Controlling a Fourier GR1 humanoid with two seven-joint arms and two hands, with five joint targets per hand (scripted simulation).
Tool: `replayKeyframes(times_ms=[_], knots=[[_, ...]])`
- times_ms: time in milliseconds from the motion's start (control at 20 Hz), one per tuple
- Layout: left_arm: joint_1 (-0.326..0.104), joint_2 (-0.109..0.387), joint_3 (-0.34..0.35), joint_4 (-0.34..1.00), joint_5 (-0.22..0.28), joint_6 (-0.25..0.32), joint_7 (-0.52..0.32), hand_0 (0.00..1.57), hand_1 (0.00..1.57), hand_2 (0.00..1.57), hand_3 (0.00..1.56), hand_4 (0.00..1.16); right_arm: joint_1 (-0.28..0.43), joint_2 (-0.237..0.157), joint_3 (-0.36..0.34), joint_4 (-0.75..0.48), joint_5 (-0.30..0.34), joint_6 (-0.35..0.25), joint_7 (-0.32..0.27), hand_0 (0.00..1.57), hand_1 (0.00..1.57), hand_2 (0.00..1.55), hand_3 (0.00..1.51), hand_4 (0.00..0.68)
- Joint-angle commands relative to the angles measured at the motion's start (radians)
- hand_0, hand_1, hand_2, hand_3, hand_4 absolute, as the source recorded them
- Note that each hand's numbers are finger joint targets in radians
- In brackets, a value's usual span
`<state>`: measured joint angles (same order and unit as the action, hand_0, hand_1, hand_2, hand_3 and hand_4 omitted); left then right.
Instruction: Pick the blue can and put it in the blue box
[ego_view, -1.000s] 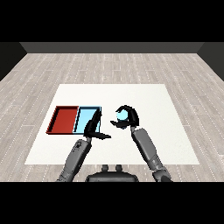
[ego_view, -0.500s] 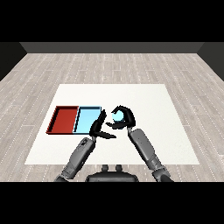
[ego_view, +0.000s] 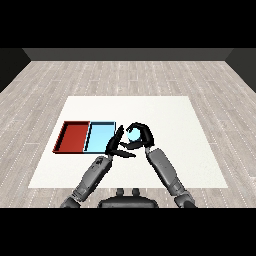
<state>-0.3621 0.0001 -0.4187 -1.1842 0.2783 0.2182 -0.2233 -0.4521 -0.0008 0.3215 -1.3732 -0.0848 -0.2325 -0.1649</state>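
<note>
Head view: the robot's right hand (ego_view: 141, 136) curls its fingers and thumb round the blue can (ego_view: 133, 133), holding it above the white table (ego_view: 165, 115), just right of the light blue tray (ego_view: 100, 136). The left hand (ego_view: 116, 144) lies beside it with fingers straight and pressed together, reaching toward the can at the tray's right edge; whether they touch it cannot be told. The red tray (ego_view: 74, 136) adjoins the light blue tray's left side. The 2 grey forearms rise from the lower corners.
</note>
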Motion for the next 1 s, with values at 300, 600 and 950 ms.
replayKeyframes(times_ms=[300,600,950], knots=[[-0.007,0.0,-0.036,0.068,0.036,-0.024,-0.07,0.0,0.0,0.0,0.0,0.0,0.035,0.001,0.089,-0.016,-0.023,-0.037,-0.017,1.48,1.48,1.47,1.42,0.607],[-0.084,0.0,-0.081,0.01,0.089,0.056,0.019,0.0,0.0,0.0,0.0,0.0,-0.096,0.001,0.178,0.086,-0.11,-0.127,-0.028,1.45,1.45,1.46,1.41,0.574],[-0.038,0.017,-0.045,0.003,0.018,0.038,0.001,0.0,0.0,0.0,0.0,0.0,-0.083,0.001,0.167,-0.003,-0.083,-0.128,0.036,1.48,1.48,1.46,1.4,0.541]])
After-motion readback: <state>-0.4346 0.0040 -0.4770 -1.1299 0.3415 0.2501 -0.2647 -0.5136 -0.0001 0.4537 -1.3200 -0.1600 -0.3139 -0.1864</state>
